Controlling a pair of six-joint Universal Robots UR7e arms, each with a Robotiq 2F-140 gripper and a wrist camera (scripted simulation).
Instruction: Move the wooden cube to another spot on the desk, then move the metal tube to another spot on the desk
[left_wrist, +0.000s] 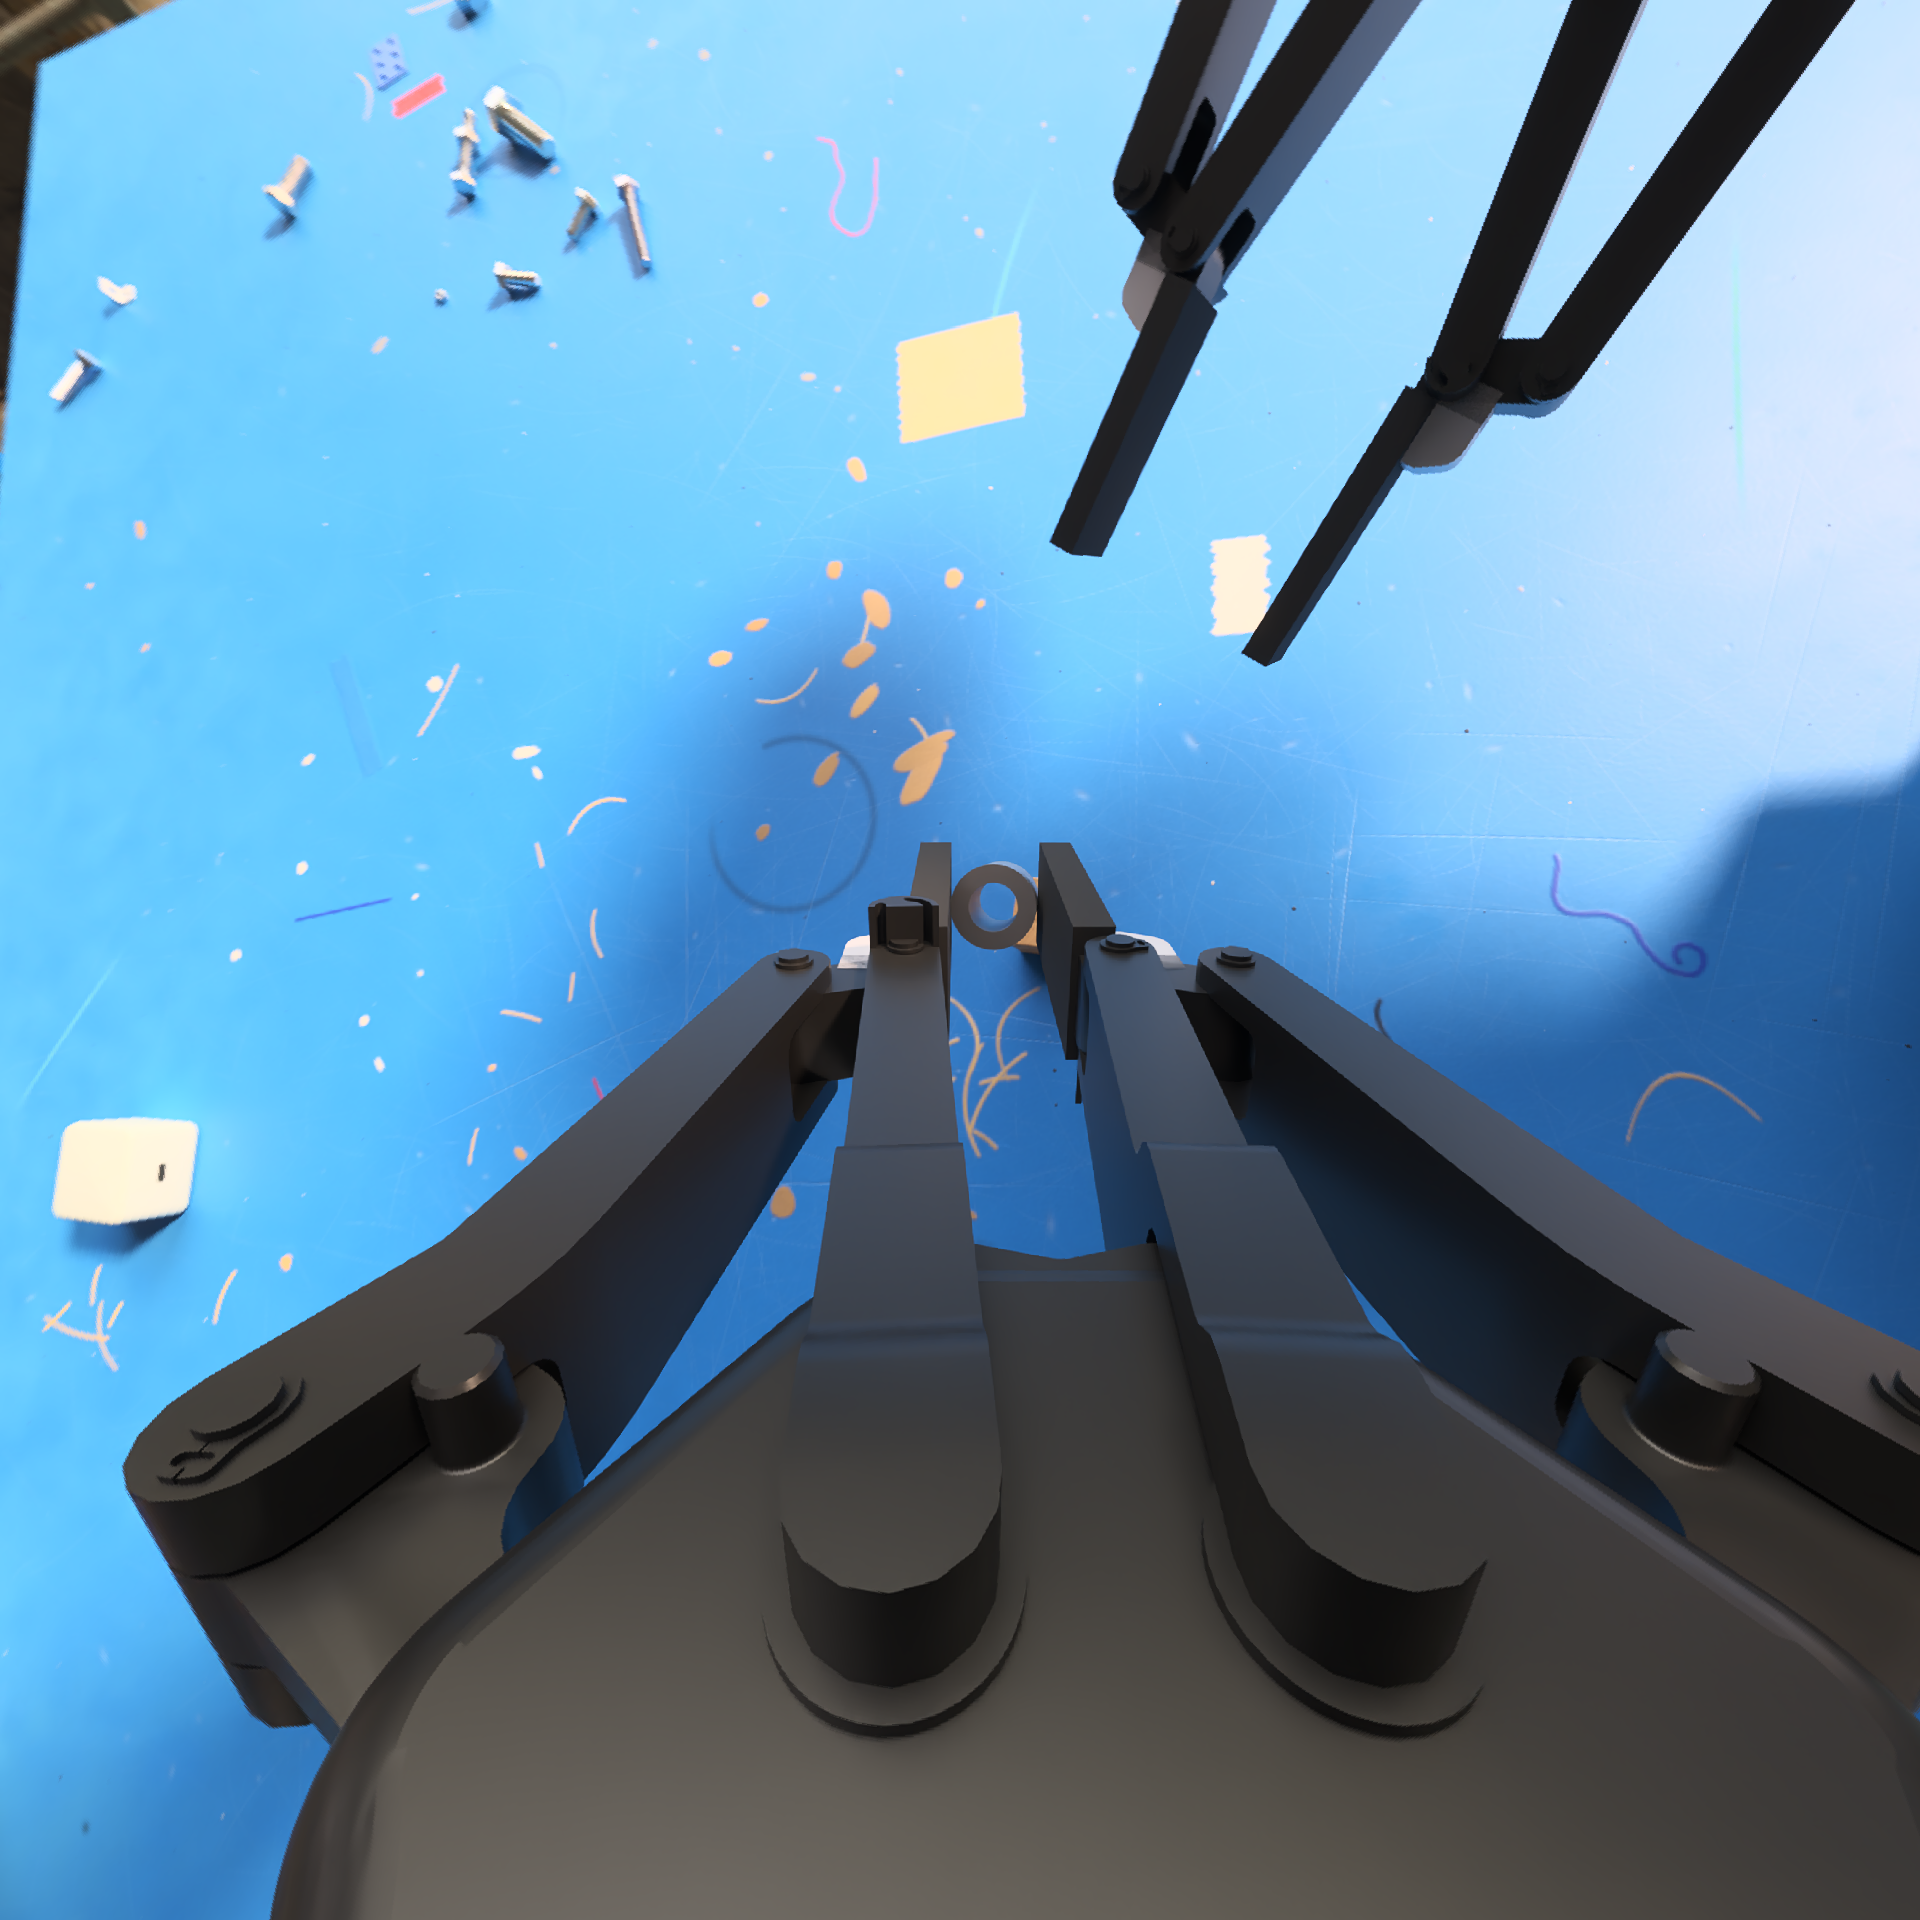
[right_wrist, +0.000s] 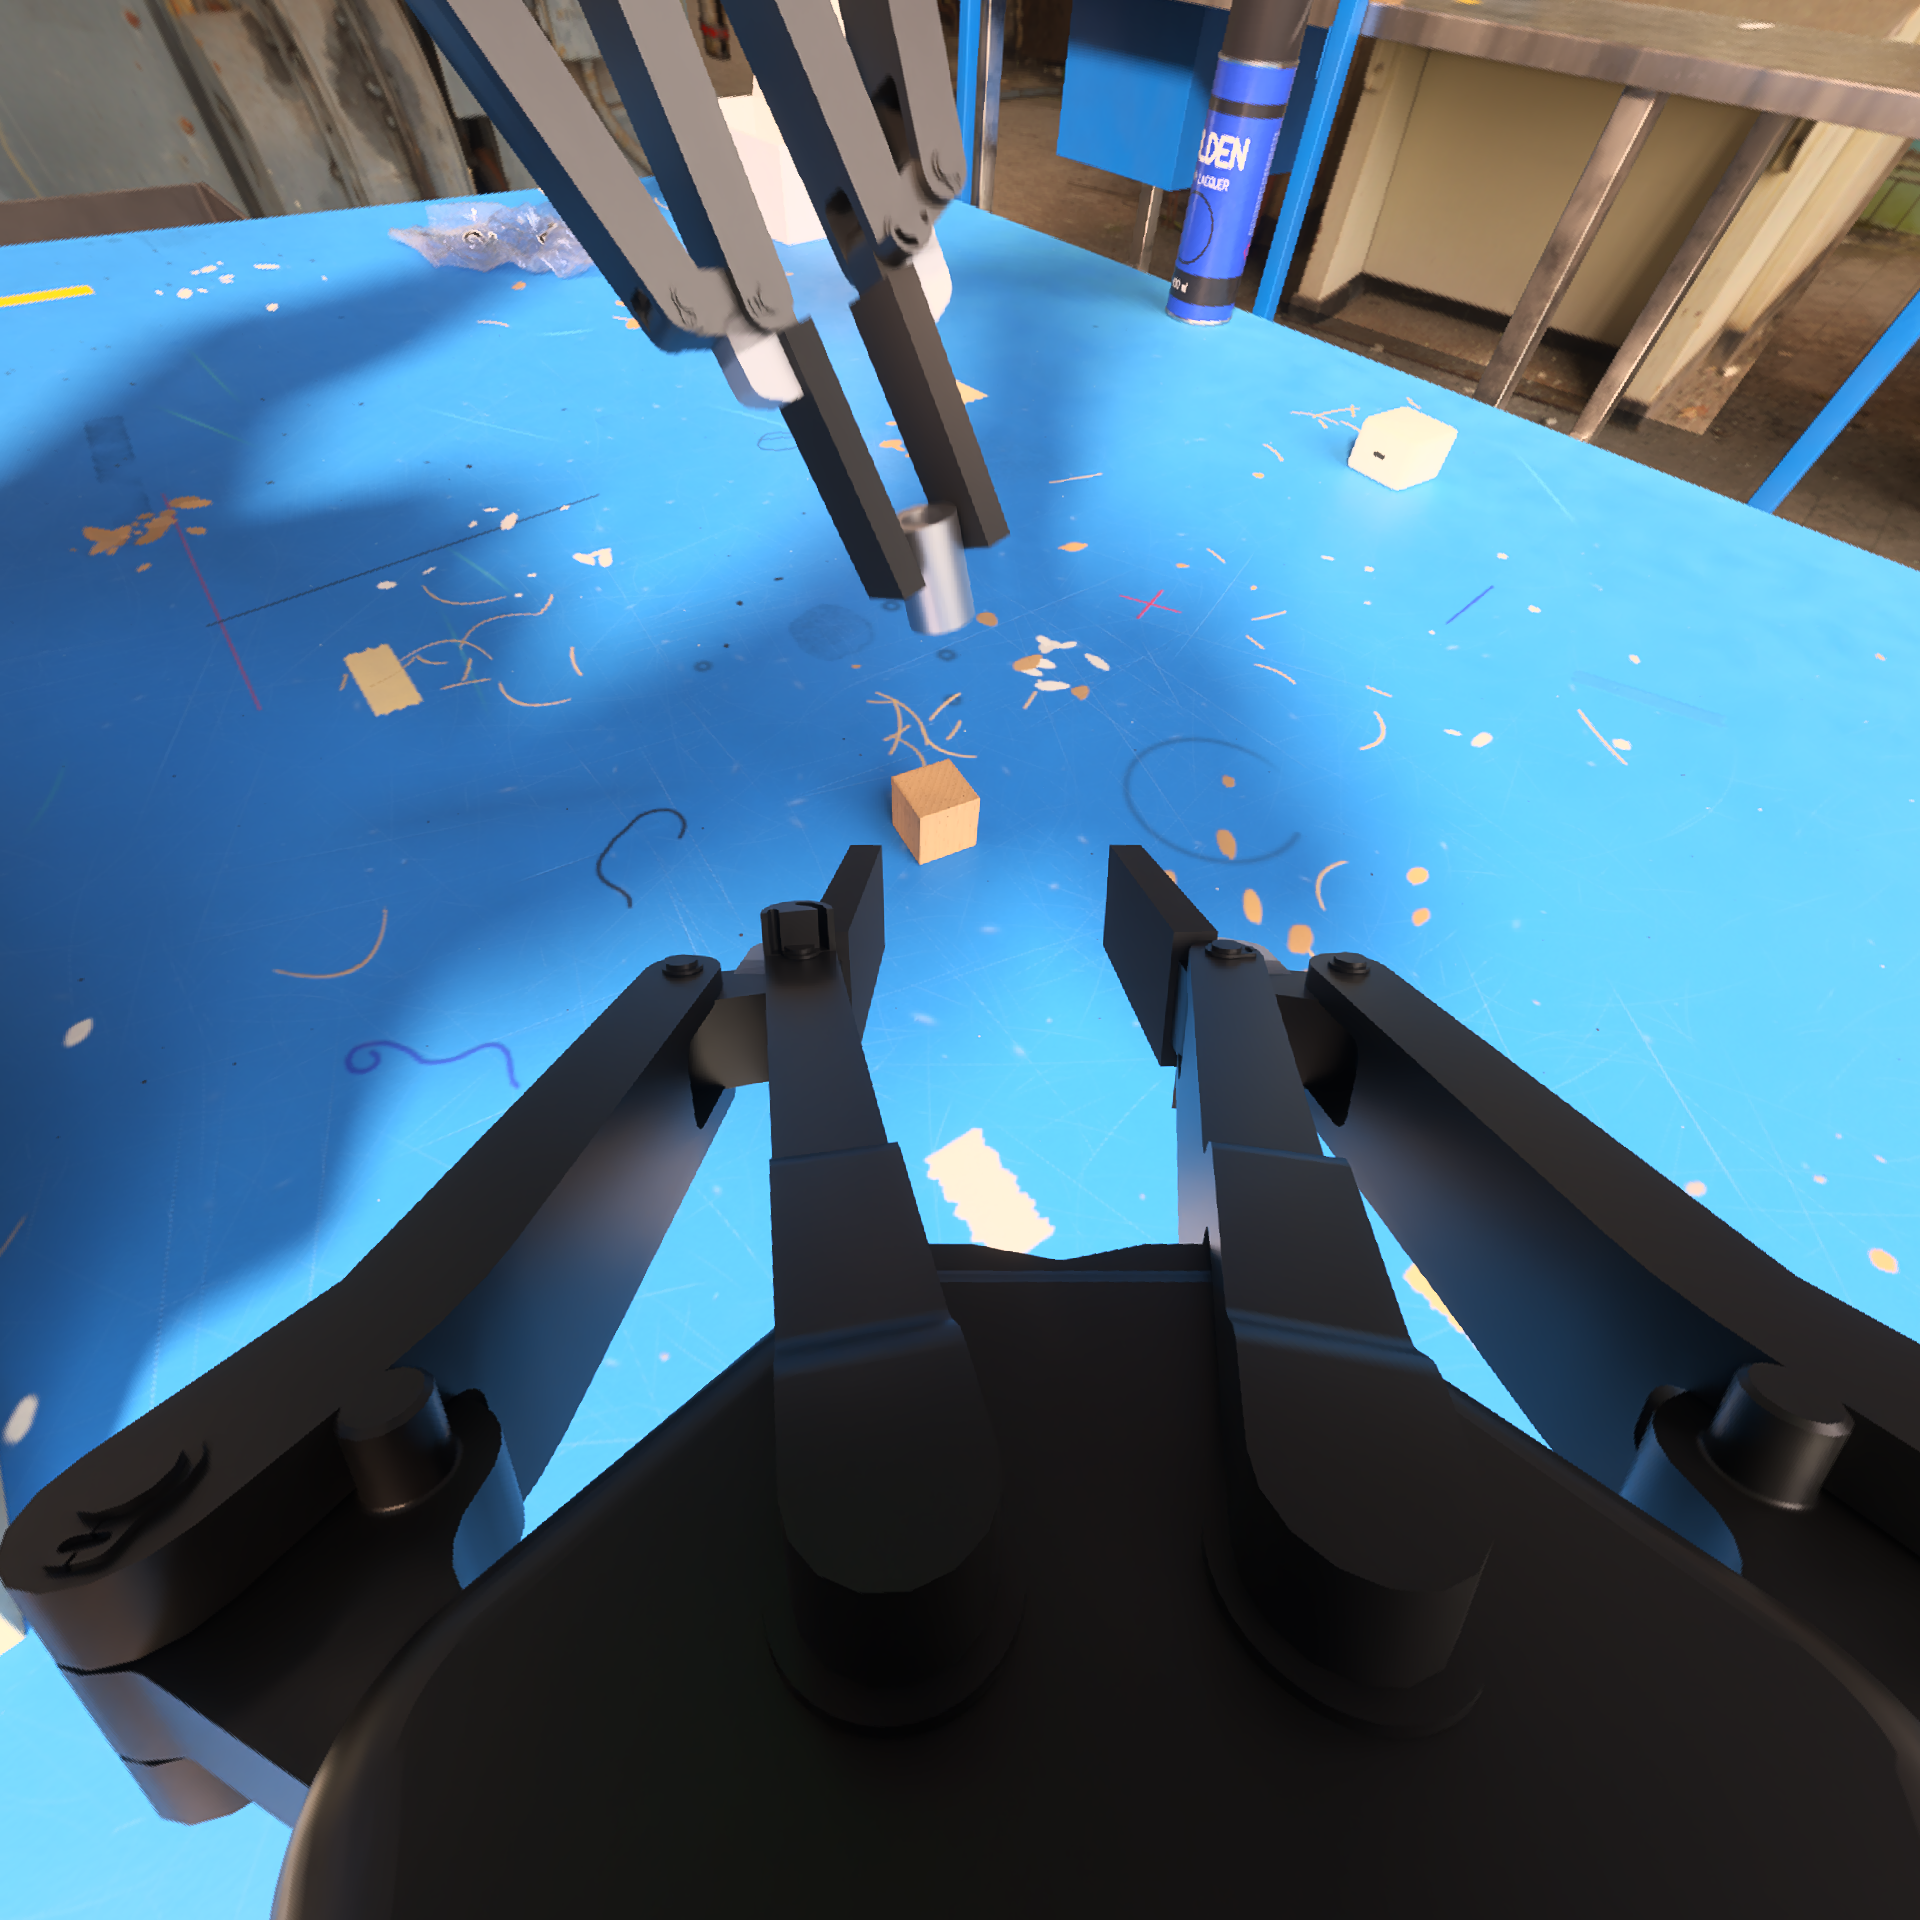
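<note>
My left gripper (left_wrist: 994, 883) is shut on the metal tube (left_wrist: 994, 906), a short grey cylinder seen end-on between the pads. In the right wrist view the left gripper (right_wrist: 935, 571) holds the tube (right_wrist: 940, 577) upright a little above the blue desk (right_wrist: 312, 831). The wooden cube (right_wrist: 935, 810) stands on the desk just ahead of my right gripper (right_wrist: 992, 883), which is open and empty above it. In the left wrist view only a tan sliver of the cube (left_wrist: 1029, 940) shows behind the tube. The right gripper (left_wrist: 1169, 597) hangs open at the upper right.
A white cube (left_wrist: 125, 1169) lies at the desk's edge, also in the right wrist view (right_wrist: 1401, 447). Several loose screws (left_wrist: 520, 187) lie at the far left corner. A blue spray can (right_wrist: 1221, 177) and a crumpled plastic bag (right_wrist: 488, 239) stand at the far edge.
</note>
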